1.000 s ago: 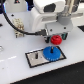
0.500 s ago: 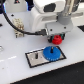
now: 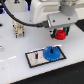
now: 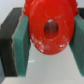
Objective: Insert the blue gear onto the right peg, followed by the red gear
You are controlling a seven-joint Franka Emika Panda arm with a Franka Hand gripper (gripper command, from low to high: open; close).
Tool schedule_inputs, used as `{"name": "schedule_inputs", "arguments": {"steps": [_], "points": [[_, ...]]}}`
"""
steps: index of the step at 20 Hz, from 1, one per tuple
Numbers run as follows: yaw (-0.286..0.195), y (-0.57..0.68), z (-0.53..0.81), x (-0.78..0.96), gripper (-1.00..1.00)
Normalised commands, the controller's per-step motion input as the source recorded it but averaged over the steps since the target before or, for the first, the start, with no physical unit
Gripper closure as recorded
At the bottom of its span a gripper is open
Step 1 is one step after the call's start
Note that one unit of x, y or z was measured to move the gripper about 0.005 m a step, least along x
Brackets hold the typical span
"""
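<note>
Step in hand: second half of the task. In the exterior view the blue gear lay flat on the black-rimmed plate, toward the exterior view's right end of it, and we judged it already seated on the right peg. The peg itself could be made out, dark, sticking up through the centre of the gear.

The red gear was off the counter, carried under the arm, above and somewhat to the exterior view's right of the blue gear and well clear of it. We judged this to be the carry phase for the red gear, not yet the insertion.

Pincer: the wrist view showed the red gear clamped between the two green pads, one on each side of the disc, both pressed against its rim. The opening was moderate, set by the width of the gear. The central hole faced the camera and was unobstructed.

Next move, as we judged it: bring the hole directly over the peg above the blue gear, then lower straight down. Any sideways offset would land the red gear on the blue one's face instead of on the peg.
</note>
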Motion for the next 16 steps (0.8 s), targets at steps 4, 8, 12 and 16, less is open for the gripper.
{"name": "schedule_inputs", "arguments": {"steps": [4,8,12,16], "points": [[0.000,-0.22,0.39,0.67,1.00],[0.000,-0.26,0.29,0.66,1.00],[0.000,-0.26,0.21,0.65,1.00],[0.000,-0.23,0.08,0.60,1.00]]}}
